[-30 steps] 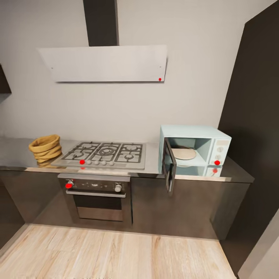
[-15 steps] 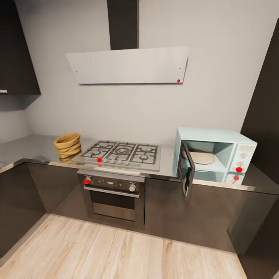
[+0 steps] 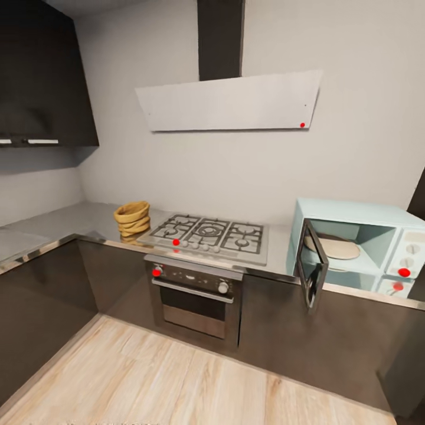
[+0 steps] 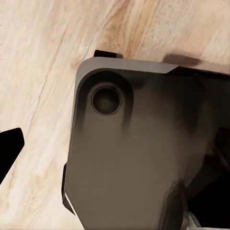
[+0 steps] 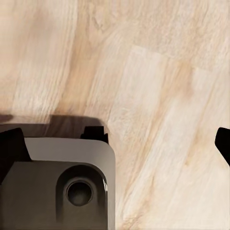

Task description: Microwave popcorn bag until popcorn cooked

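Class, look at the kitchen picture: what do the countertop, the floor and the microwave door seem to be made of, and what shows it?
Countertop: probably polished grey metal; its edge gleams and it mirrors things.
Floor: light wood planks or laminate; grain streaks and board seams show.
Microwave door: apparently dark glass in a dark frame, hanging open.

A dark grey robot base (image 4: 139,158) with a round recess (image 4: 106,99) over the wood floor (image 4: 43,72).

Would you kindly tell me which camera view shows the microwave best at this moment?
The head view: the microwave stands on the countertop right of the gas hob, door swung open, a round plate inside. Both wrist views look down on wood floor and the robot's dark base instead.
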Available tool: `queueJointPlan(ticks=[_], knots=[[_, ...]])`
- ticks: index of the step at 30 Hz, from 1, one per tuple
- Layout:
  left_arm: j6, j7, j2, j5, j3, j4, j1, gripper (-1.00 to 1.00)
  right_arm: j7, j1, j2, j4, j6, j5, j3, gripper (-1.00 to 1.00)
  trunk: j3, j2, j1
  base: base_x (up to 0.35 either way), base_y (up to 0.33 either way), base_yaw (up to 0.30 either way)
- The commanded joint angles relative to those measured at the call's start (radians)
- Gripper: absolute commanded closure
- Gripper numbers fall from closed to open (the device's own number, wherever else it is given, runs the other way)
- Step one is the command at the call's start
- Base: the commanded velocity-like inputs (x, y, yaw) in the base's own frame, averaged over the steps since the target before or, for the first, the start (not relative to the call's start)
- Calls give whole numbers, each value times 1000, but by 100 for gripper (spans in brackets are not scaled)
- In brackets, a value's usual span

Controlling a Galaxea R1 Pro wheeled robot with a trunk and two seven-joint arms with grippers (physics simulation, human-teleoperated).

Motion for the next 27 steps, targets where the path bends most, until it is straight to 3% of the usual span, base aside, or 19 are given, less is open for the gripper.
queueJointPlan(ticks=[1,27], knots=[[-2,0,0,6,2,0,0,-100,2,-1,-1,3,-6,7,-8,-100,0,-1,0,0,0,261],[-2,1,0,6,2,0,0,-100,2,-1,4,3,-6,8,-8,-100,18,-1,0,0,0,261]])
